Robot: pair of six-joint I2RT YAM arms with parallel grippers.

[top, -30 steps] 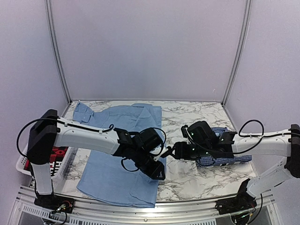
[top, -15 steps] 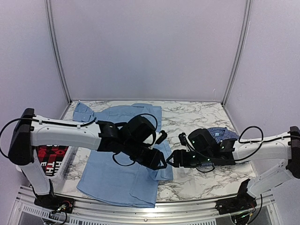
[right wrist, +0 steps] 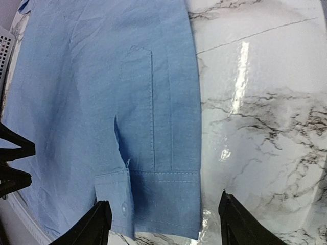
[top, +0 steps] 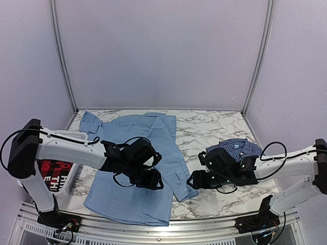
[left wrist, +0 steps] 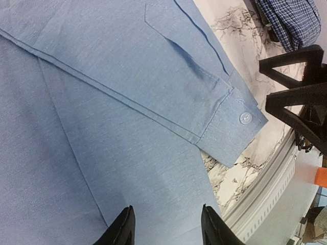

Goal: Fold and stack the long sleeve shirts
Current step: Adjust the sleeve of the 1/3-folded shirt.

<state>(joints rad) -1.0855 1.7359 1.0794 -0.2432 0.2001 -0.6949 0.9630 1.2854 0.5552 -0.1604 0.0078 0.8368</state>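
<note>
Two shirts on the counter [top: 214, 125], only the check one folded.

- Light blue shirt [top: 127, 201]: spread flat at left-centre. One sleeve is laid across the body, and its cuff [right wrist: 153, 196] runs past the shirt's right edge onto bare marble.
- Dark check shirt [top: 237, 148]: folded at right behind the right arm, apart from the blue one.
- Left jaws: partly parted and empty, hovering over the blue body panel just beside the sleeve.
- Right jaws: wide and empty, poised above the cuff.

Risks, as I judge them:
- The cuff lies thin and flat on slick marble. A pinch may skid off or catch one layer only, so the sleeve drags rather than lifts.
- Both sets of jaws are near each other by that cuff. They could knock together if both close in.
- A tug on the sleeve could shift the flat body and wrinkle it.
- The right arm passes just in front of the check bundle. A swing might shove it toward the counter's edge.
</note>
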